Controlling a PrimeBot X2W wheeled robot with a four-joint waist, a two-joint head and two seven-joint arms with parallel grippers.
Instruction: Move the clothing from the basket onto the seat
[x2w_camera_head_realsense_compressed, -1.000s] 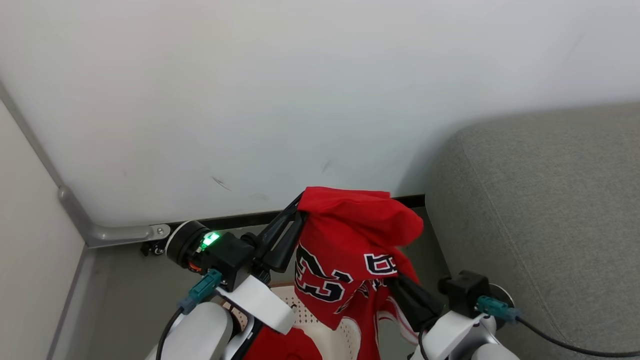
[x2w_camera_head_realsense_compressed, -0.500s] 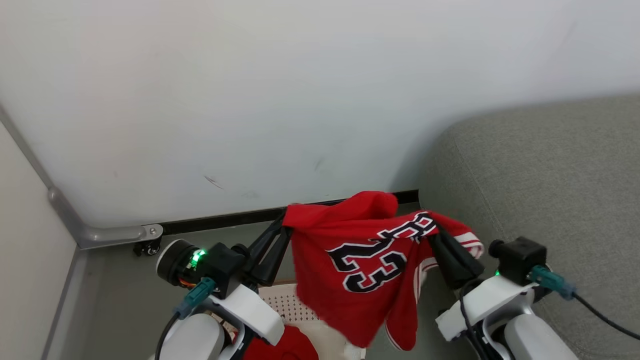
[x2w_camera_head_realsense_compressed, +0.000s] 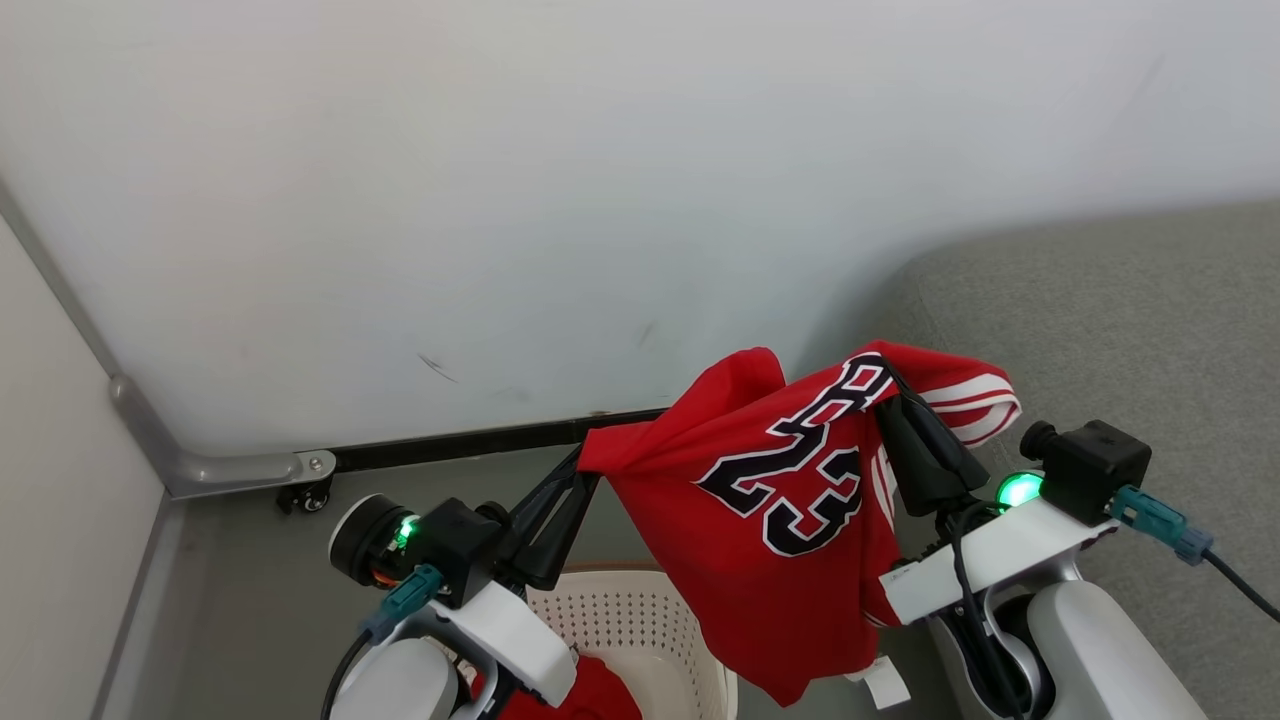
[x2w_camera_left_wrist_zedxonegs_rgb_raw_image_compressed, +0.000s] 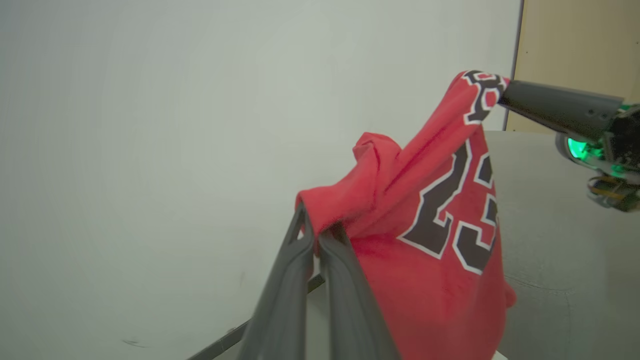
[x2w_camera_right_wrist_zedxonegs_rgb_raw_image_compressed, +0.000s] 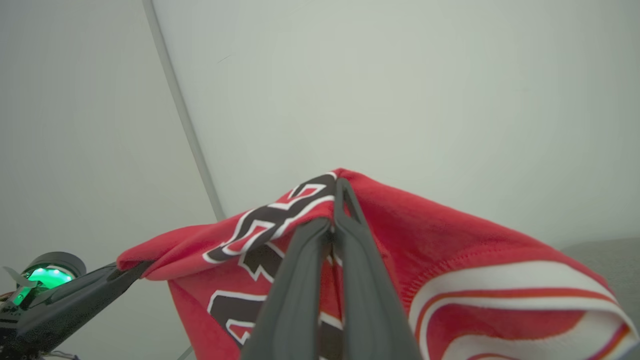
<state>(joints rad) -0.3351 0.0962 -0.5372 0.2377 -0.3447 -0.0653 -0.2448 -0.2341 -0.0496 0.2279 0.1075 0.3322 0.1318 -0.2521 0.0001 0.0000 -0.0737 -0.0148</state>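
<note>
A red jersey (x2w_camera_head_realsense_compressed: 790, 520) with a black 23 hangs spread between both grippers, above the floor beside the seat. My left gripper (x2w_camera_head_realsense_compressed: 590, 468) is shut on its left corner, also seen in the left wrist view at the jersey (x2w_camera_left_wrist_zedxonegs_rgb_raw_image_compressed: 435, 235) edge by the left gripper (x2w_camera_left_wrist_zedxonegs_rgb_raw_image_compressed: 320, 230). My right gripper (x2w_camera_head_realsense_compressed: 885, 385) is shut on the upper right edge; the right wrist view shows the right gripper (x2w_camera_right_wrist_zedxonegs_rgb_raw_image_compressed: 337, 202) pinching the jersey (x2w_camera_right_wrist_zedxonegs_rgb_raw_image_compressed: 450, 240). Below, the cream basket (x2w_camera_head_realsense_compressed: 640, 620) holds another red garment (x2w_camera_head_realsense_compressed: 590, 695). The grey-green seat (x2w_camera_head_realsense_compressed: 1120, 330) lies to the right.
A pale wall (x2w_camera_head_realsense_compressed: 500, 200) stands close behind, with a dark baseboard (x2w_camera_head_realsense_compressed: 460, 440) and a grey metal bracket (x2w_camera_head_realsense_compressed: 240, 465) at the left corner. A white tag (x2w_camera_head_realsense_compressed: 885, 685) dangles from the jersey's hem. A cable (x2w_camera_head_realsense_compressed: 1240, 590) trails from my right wrist.
The jersey, already held above the basket, has been pulled apart; the right gripper rose and moved right toward the seat, so the 23 now shows flat.
</note>
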